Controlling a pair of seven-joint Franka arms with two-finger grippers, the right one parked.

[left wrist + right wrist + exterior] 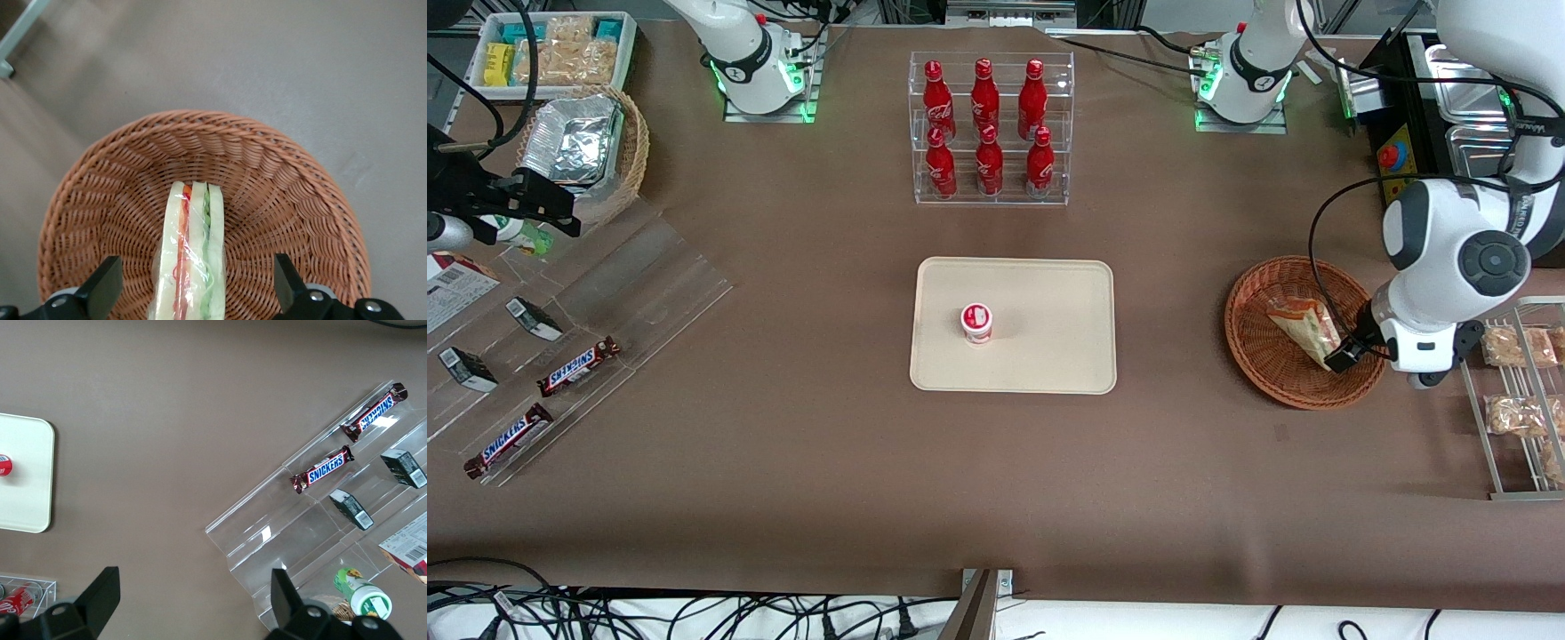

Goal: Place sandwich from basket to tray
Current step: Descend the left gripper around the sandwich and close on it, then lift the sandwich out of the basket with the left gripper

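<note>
The one sandwich (pixel 190 257) lies in the reddish-brown basket (pixel 1258 356), its near end cut off at the wrist view's edge and partly covered by the gripper (pixel 1347 351) in the front view. The gripper's jaws stand apart, one finger (pixel 100 290) on each side of the wedge (contact cannot be made out). The tray (pixel 1049 356) carries one small red-and-white cup (pixel 976 322); six red bottles (pixel 985 129) fill the rack
</note>
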